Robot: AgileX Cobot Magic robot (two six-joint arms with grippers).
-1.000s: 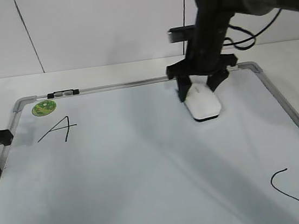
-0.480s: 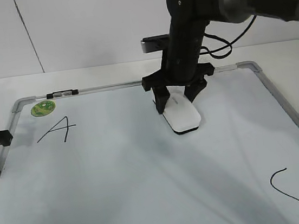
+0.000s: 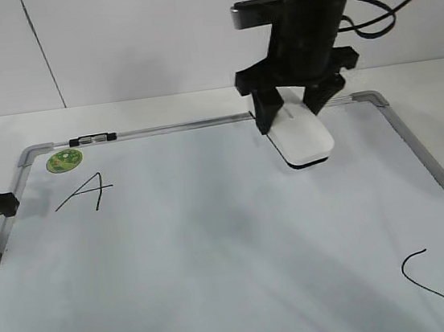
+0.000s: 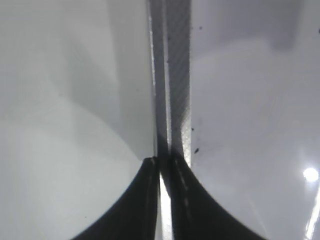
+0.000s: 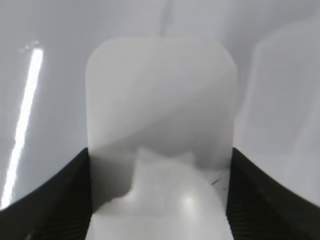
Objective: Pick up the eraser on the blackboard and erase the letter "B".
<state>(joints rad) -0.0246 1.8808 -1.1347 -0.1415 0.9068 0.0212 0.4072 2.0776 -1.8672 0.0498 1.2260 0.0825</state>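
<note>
Exterior view: right gripper (image 3: 297, 116) clamps the eraser (image 3: 303, 140) on the blackboard (image 3: 215, 240); left gripper (image 4: 165, 200) closed.

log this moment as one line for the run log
right gripper: shut on eraser | eraser: raised near blackboard top edge | B: not visible | left gripper: shut on board's left frame

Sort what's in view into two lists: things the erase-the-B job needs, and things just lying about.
Job things:
- eraser, gripped in the right gripper
- blackboard
- letter "B": not visible on the board now
- left gripper, shut, holding the board's left frame

Just there:
- letter "A"
- C-like curve
- green sticker
- marker on the top frame
</note>
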